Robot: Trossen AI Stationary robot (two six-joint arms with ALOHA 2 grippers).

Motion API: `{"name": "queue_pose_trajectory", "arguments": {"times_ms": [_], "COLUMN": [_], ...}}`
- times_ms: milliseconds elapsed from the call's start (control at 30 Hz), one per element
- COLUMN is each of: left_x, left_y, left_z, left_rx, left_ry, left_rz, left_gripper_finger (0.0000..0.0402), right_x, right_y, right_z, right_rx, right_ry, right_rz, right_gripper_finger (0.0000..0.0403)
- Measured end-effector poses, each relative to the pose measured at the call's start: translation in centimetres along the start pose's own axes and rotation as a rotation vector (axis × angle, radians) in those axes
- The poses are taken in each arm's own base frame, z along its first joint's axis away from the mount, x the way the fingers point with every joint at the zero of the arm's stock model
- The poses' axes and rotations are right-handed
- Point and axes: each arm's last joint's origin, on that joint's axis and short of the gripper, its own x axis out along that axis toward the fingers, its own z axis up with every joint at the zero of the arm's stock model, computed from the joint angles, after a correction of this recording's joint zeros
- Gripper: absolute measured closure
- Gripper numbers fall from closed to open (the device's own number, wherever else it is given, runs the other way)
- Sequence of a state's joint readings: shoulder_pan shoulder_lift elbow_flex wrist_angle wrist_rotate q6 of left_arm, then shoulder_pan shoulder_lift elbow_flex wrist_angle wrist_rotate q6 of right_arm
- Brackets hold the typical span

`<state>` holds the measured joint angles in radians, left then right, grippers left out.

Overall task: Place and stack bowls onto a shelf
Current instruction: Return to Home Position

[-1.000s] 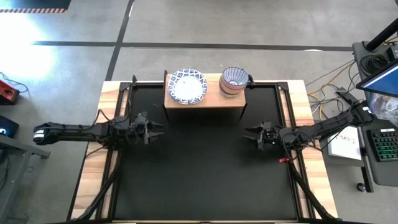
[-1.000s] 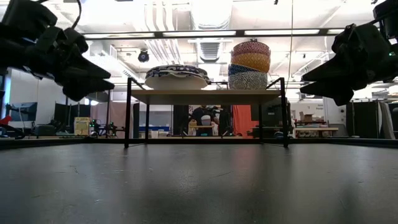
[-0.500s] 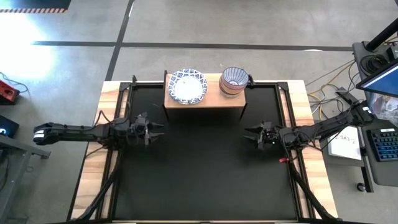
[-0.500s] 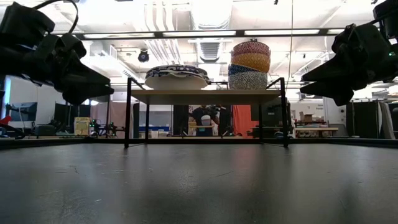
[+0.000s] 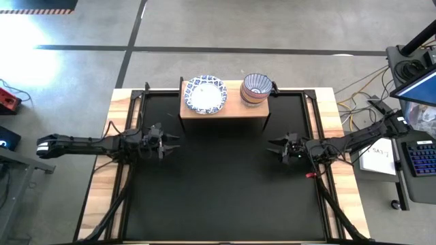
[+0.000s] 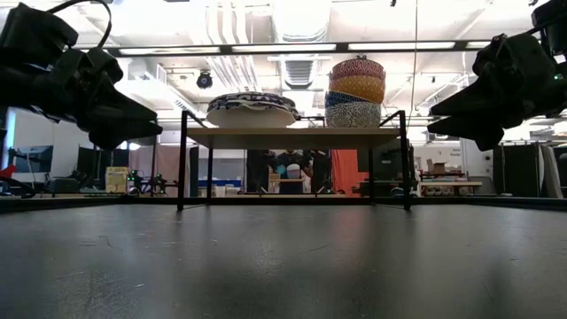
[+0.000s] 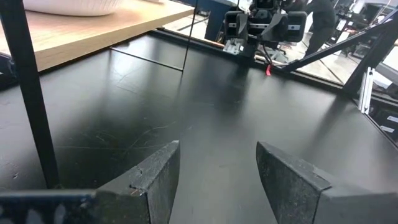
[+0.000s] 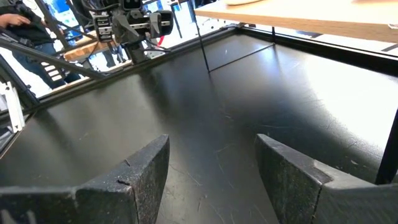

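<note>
The stacking looks finished: every bowl in view sits on the shelf (image 5: 228, 109), which stands at the table's (image 5: 218, 197) 12 o'clock edge in the high view. The white stack (image 5: 206, 94) takes the shelf's 9 o'clock half and the small stack (image 5: 256, 88) its 3 o'clock half, the two near each other but apart. From the low view the small stack (image 6: 357, 91) shows four tiers, a grey patterned one at the bottom and a red one on top; the white stack (image 6: 252, 108) lies flat and low, and how many bowls it holds cannot be counted. No bowl shows off the shelf, so by my reading nothing is left to place, only to draw the arms back to rest

The left gripper (image 5: 170, 141) hangs above the table at its 9 o'clock side, empty, its fingers (image 7: 155, 180) about half open with only bare tabletop between them. From it the shelf lies toward 1 o'clock, well apart, the white stack being the nearer of the two. The right gripper (image 5: 276, 146) hangs at the 3 o'clock side, likewise empty and about half open, as its own fingers (image 8: 292, 180) show. From it the shelf lies toward 11 o'clock, well apart, with the small stack nearer. The two grippers face each other across the middle of the table, and neither touches the shelf or any bowl
</note>
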<state>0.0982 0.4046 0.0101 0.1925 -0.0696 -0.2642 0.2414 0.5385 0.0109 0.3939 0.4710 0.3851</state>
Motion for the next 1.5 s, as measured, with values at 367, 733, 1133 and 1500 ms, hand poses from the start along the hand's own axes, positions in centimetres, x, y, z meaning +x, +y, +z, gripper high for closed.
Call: {"name": "queue_pose_trajectory", "arguments": {"times_ms": [367,733,1133,1500], "left_x": [0.0,-1.3,-2.9,-3.2], "left_y": [0.0,-0.3,-0.5,-0.6], "left_z": [0.0,1.4,2.7,2.8], "left_rx": [0.001,-0.011,-0.024,-0.026], "left_ry": [-0.002,-0.169,-0.347,-0.375], "left_rz": [-0.003,-0.050,-0.097,-0.105], "left_gripper_finger": [0.0208,0.0208,0.0208,0.0208], "right_x": [0.0,0.0,-1.6,-3.3], "right_y": [0.0,0.0,0.0,-0.4], "right_z": [0.0,0.1,2.3,4.1], "right_rx": [0.000,0.003,0.109,0.202], "right_ry": [0.000,-0.005,-0.198,-0.378], "right_rz": [0.000,0.002,0.081,0.125], "right_gripper_finger": [0.0179,0.0179,0.0179,0.0179]}}
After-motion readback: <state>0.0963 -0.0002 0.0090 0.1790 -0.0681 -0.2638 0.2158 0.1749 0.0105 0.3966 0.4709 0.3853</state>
